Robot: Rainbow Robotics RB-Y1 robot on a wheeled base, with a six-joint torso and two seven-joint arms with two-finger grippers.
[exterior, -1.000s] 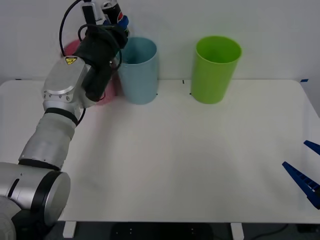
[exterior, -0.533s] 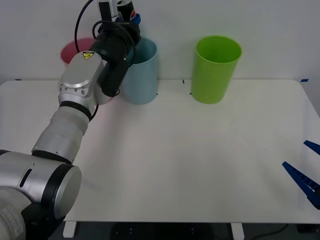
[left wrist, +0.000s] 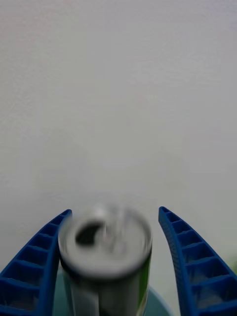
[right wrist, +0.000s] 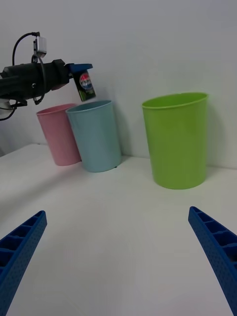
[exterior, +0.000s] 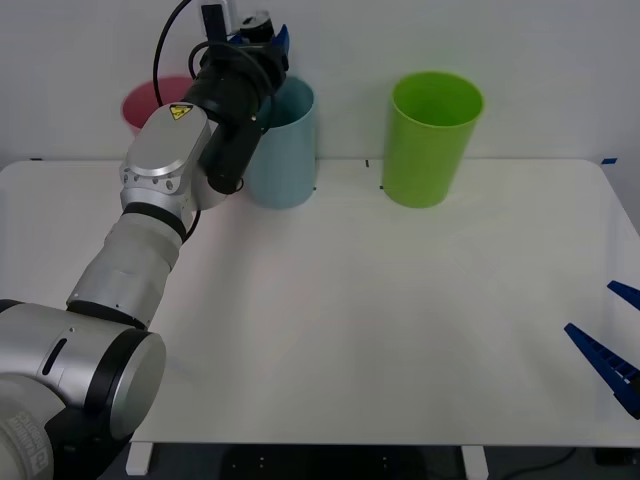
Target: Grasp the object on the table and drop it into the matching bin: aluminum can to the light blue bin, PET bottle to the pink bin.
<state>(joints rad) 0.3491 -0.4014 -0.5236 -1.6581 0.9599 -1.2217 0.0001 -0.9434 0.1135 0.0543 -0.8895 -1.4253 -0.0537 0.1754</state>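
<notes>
The left gripper is raised above the far-left part of the wide white smooth table, directly over the round rim of the tall light blue plastic cup-shaped bin. In the left wrist view, its blue ribbed fingers stand apart; a gap shows between the right-hand finger and the small aluminum can with a silver top, dark green body and red and white label, and the other finger lies close against the can's side, so contact there cannot be confirmed. In the right wrist view, the can hangs tilted just below the left gripper and above the rim of the light blue bin, not yet inside it. The tall pink plastic cup-shaped bin stands just left of the light blue bin, the two nearly touching, and is partly hidden behind the left arm in the front view. A tall green plastic cup-shaped bin stands to the right, well apart from the light blue bin. The right gripper is parked at the near-right edge of the table, its blue fingers spread wide and holding nothing.
</notes>
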